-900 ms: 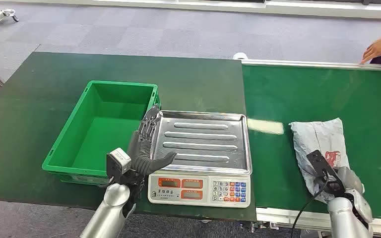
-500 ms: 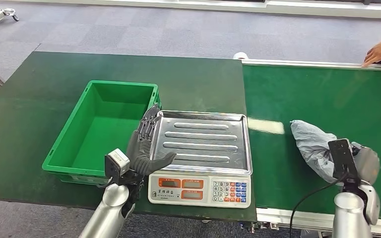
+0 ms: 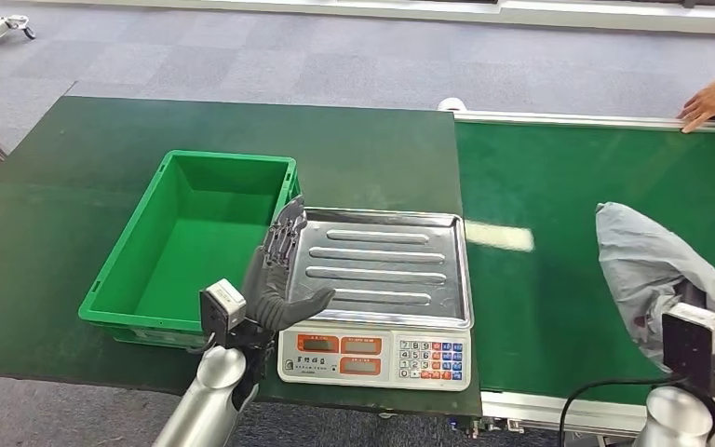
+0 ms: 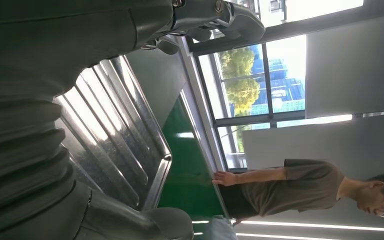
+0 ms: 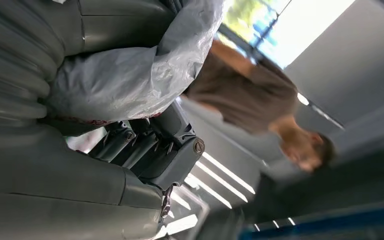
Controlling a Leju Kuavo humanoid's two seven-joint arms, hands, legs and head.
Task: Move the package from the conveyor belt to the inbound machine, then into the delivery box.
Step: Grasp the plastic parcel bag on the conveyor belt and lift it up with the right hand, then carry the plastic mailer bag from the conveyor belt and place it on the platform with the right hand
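The package [image 3: 647, 265], a crumpled grey plastic bag, hangs above the right end of the green conveyor belt [image 3: 568, 177]. My right hand [image 5: 95, 170] grips it from below, its dark fingers [image 5: 145, 145] curled under the bag's plastic [image 5: 130, 70]; in the head view the bag hides most of that hand. The inbound machine is a scale with a silver tray [image 3: 382, 261] and a keypad front [image 3: 377, 354]. My left hand [image 3: 279, 270] stands open and upright at the tray's left edge, holding nothing. The green delivery box [image 3: 191, 242] sits left of the scale.
A person's hand [image 3: 712, 98] rests on the belt's far rail at the right; the person [image 4: 290, 185] stands beyond the belt. The scale and box stand on a dark green table [image 3: 74, 168], with grey carpet beyond.
My right hand has raised the package off the belt; the bag went from lying flat to bunched and upright, shifting right in view. The left hand has barely moved.
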